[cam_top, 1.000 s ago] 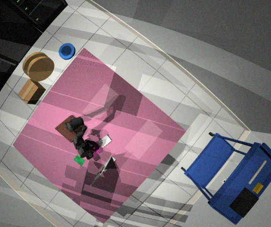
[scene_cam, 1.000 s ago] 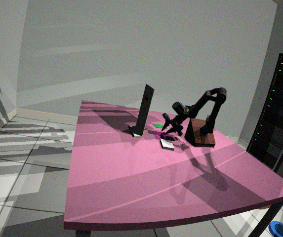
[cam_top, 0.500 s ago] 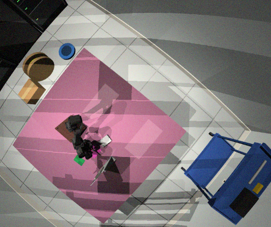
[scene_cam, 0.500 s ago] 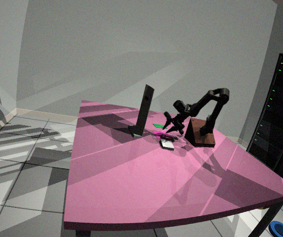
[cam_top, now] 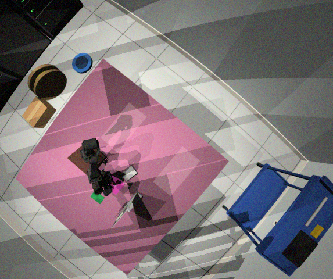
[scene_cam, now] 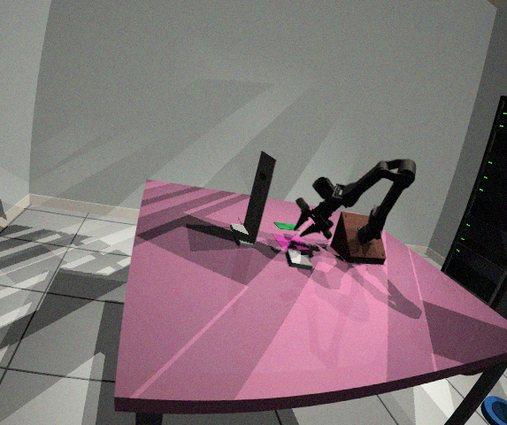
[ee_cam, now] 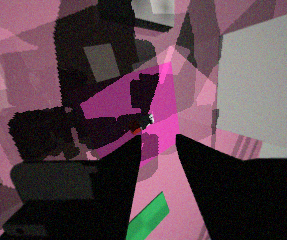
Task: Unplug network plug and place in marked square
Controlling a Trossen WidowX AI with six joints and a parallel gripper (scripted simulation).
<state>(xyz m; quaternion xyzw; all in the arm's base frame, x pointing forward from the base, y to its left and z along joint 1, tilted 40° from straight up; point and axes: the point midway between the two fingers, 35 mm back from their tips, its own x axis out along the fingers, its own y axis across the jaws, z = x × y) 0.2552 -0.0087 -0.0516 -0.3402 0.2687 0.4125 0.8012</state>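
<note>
My gripper (scene_cam: pixel 298 232) (ee_cam: pixel 158 139) is open, its two black fingertips apart with a gap between them, pointing down over the magenta marked square (cam_top: pixel 117 188) (scene_cam: pixel 282 241) (ee_cam: pixel 170 107). The plug (ee_cam: pixel 144 121) shows as a small dark piece with a whitish end and a red bit, just beyond the left fingertip in the wrist view, against the square. Shadow hides its outline, and whether a finger touches it cannot be told. The upright panel (cam_top: pixel 124 210) (scene_cam: pixel 259 198) (ee_cam: pixel 258 85) stands apart from the gripper, with a dark opening visible in the exterior view.
A white-topped block (cam_top: pixel 130 173) (scene_cam: pixel 300 258) (ee_cam: pixel 153 10) lies beside the square. A green patch (cam_top: pixel 97 197) (scene_cam: pixel 285 226) (ee_cam: pixel 150 218) lies on its other side. The brown arm base (cam_top: pixel 81 158) (scene_cam: pixel 358 242) stands behind. Heavy shadows cross the pink table (cam_top: pixel 79 222) (scene_cam: pixel 198 329).
</note>
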